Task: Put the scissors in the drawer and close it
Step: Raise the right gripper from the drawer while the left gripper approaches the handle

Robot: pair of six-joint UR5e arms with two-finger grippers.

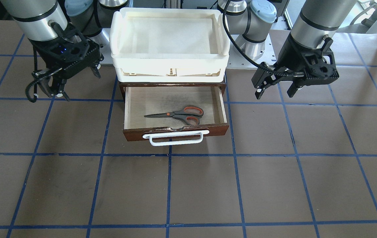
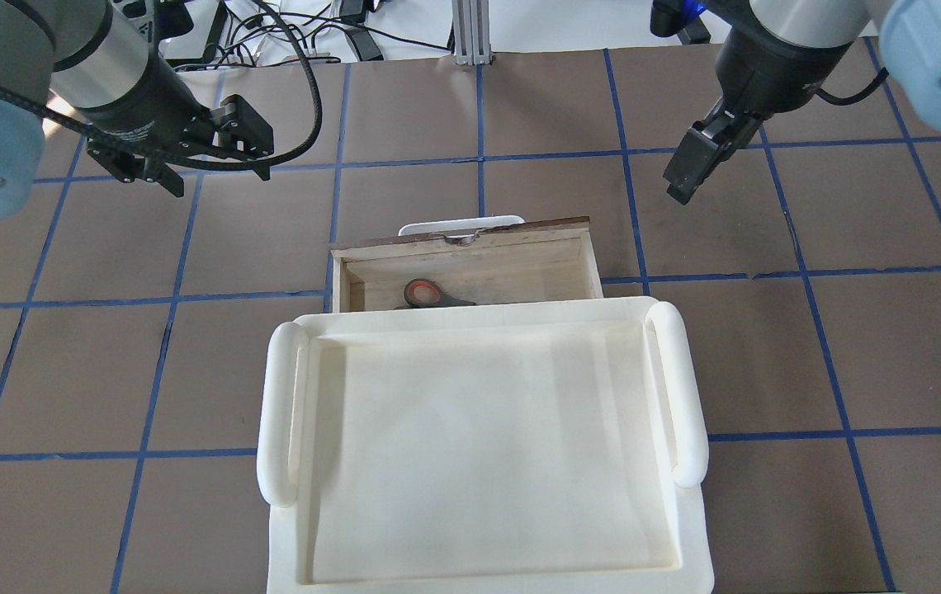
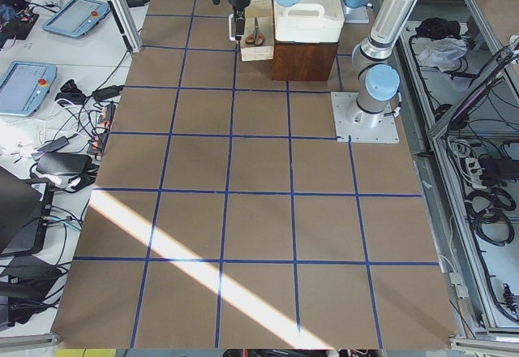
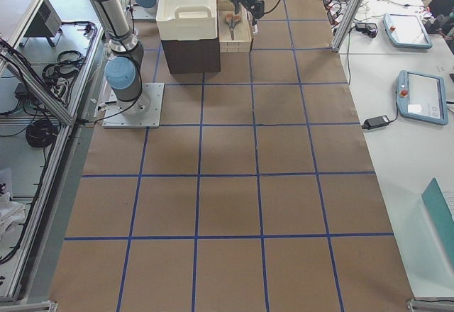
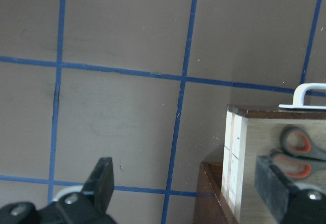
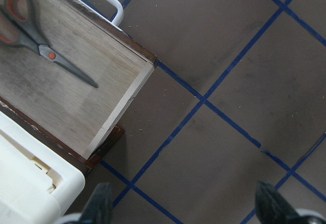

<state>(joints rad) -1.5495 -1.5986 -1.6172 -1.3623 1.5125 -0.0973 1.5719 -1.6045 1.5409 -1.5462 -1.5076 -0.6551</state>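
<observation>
The scissors (image 1: 178, 114) lie flat inside the open drawer (image 1: 132, 134), blades toward the robot's right. They also show in the overhead view (image 2: 429, 294), the left wrist view (image 5: 295, 147) and the right wrist view (image 6: 35, 35). The drawer is pulled out, its white bar handle (image 1: 173, 138) in front. My left gripper (image 1: 276, 92) hovers open and empty beside the drawer on the robot's left, its fingers (image 5: 102, 180) wide apart. My right gripper (image 1: 72, 82) hovers open and empty on the other side, its fingers (image 6: 99, 201) also wide apart.
A cream-white plastic tray (image 1: 170, 59) sits on top of the dark wooden cabinet that holds the drawer; in the overhead view the tray (image 2: 281, 412) hides most of the drawer. The brown table (image 1: 188, 191) has a blue tape grid.
</observation>
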